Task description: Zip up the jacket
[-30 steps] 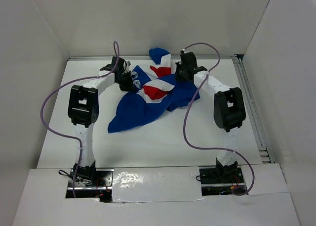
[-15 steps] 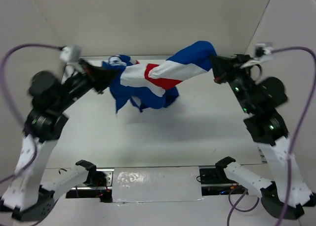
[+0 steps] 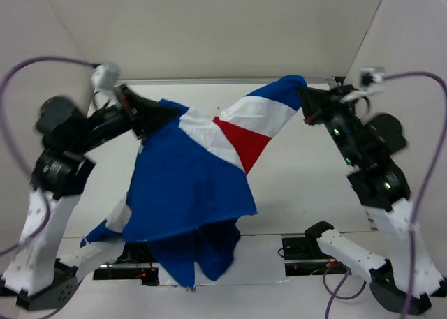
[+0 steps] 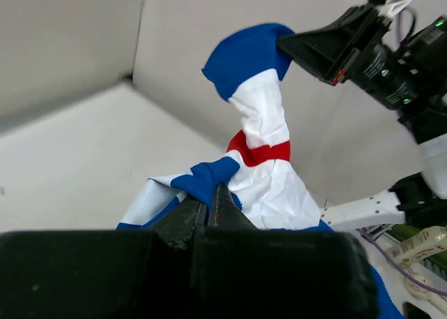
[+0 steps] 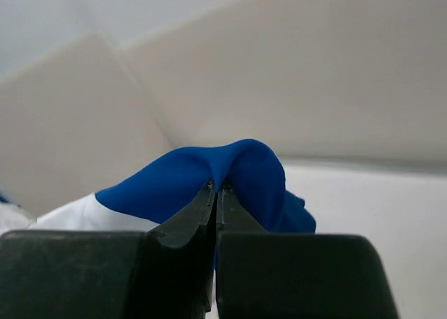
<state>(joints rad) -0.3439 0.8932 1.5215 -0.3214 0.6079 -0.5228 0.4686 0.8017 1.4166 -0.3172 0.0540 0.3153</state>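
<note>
The jacket (image 3: 188, 186) hangs in the air between both arms, blue with a white and red panel, its lower part drooping over the near table edge. My left gripper (image 3: 162, 112) is shut on a blue fold of the jacket (image 4: 209, 183) at its left end. My right gripper (image 3: 302, 95) is shut on the blue end of a sleeve (image 5: 209, 172) at the upper right. The zipper, lettering and lining do not show.
The white table (image 3: 307, 186) lies below, walled by white panels on three sides. The arm bases (image 3: 311, 246) are bolted at the near edge. Purple cables (image 3: 419, 186) loop out at both sides. A metal rail runs along the table's right edge.
The jacket has unfurled and swung toward the near edge; it was bunched high between the grippers and now hangs down long. Both grippers keep their hold, raised and apart.
</note>
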